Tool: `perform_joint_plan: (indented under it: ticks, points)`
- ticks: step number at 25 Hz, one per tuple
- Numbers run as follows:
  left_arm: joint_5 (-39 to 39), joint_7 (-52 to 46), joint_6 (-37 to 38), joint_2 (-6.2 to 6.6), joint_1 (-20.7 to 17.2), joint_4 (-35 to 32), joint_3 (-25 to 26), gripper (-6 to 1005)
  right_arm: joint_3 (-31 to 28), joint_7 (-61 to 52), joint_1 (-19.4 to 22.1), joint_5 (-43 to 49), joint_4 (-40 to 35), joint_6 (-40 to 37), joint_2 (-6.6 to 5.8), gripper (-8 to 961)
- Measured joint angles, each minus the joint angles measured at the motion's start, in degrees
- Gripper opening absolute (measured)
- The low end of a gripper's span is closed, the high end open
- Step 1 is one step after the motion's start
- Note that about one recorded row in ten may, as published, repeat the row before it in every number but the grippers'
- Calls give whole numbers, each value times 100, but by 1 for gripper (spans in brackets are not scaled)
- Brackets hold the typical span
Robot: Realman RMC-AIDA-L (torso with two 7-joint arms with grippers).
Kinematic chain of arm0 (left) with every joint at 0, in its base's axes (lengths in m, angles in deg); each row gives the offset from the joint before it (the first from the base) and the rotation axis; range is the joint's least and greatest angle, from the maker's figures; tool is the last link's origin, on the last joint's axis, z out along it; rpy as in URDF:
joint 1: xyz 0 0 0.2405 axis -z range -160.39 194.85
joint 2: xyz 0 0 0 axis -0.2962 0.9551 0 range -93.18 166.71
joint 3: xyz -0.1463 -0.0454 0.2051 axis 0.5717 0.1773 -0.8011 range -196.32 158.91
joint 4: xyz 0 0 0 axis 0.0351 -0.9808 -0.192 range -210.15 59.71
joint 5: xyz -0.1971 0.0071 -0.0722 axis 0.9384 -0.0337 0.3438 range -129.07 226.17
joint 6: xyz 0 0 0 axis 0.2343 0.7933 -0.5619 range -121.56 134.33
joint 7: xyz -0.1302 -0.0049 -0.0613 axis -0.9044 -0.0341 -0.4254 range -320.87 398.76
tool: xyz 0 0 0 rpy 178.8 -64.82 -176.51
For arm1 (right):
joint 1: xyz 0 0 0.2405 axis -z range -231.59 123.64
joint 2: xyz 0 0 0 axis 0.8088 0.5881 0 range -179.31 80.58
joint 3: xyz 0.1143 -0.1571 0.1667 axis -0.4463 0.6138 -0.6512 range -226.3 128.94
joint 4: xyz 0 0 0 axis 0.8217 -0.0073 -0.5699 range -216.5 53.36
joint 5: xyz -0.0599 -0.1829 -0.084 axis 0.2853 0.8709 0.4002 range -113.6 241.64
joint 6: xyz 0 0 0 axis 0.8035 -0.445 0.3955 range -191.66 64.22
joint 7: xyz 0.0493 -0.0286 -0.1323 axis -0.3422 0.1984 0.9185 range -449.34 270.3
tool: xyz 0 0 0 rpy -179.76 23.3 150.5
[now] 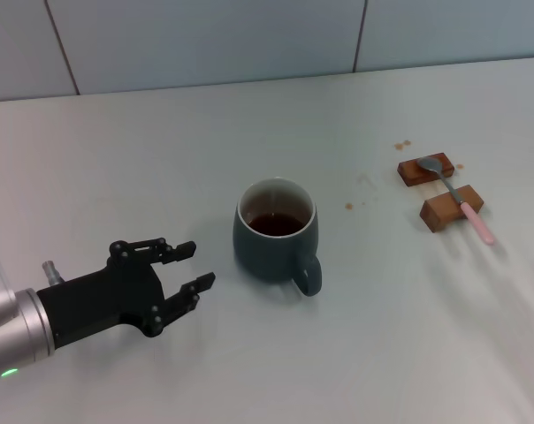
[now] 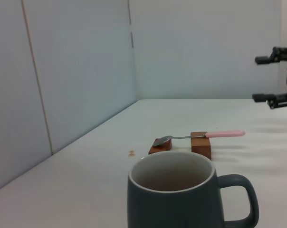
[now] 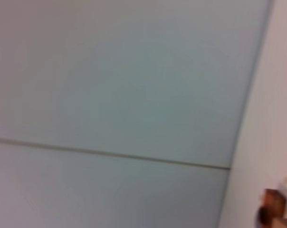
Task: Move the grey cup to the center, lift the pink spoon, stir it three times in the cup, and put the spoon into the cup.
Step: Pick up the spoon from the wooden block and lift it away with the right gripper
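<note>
The grey cup (image 1: 265,254) stands upright near the middle of the white table, handle toward me, brown liquid inside. It fills the foreground of the left wrist view (image 2: 172,199). The pink spoon (image 1: 476,221) lies across two brown wooden blocks at the right, bowl on the far block; it also shows in the left wrist view (image 2: 223,134). My left gripper (image 1: 199,265) is open and empty, just left of the cup, not touching it. My right gripper (image 2: 256,78) is open and empty, above the table beyond the spoon's handle end.
The two wooden blocks (image 1: 426,170) (image 1: 451,208) sit close together at the right. Small brown drops (image 1: 401,144) mark the table near them. A pale panelled wall (image 1: 249,35) runs along the table's far edge.
</note>
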Motion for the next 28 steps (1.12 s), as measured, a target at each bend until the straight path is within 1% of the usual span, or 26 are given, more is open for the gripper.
perform_joint_plan:
  ticks: [2, 4, 8, 11, 13, 18, 28]
  points:
    - [0, 4, -15, -4, 19, 6, -36, 372, -8, -85, -3, 12, 83, 269, 25, 697]
    - [0, 8, -25, -7, 26, 3, -58, 414, 4, -89, -22, 23, 102, 343, 27, 696]
    - [1, 9, -27, -11, 35, -4, -96, 499, 31, -104, -78, 58, 258, 748, 57, 694]
    - [1, 10, -27, -7, 36, 6, -96, 563, 30, -105, -99, 60, 311, 806, 57, 692]
    - [3, 12, -33, -4, 37, 9, -95, 766, 27, -106, -128, 62, 320, 861, 53, 691]
    - [3, 14, -35, -3, 37, -9, -93, 849, 27, -83, -191, 77, 325, 1027, 60, 688]
    - [3, 19, -35, -11, 37, -16, -100, 848, 169, -65, -358, 219, 409, 1280, 66, 682]
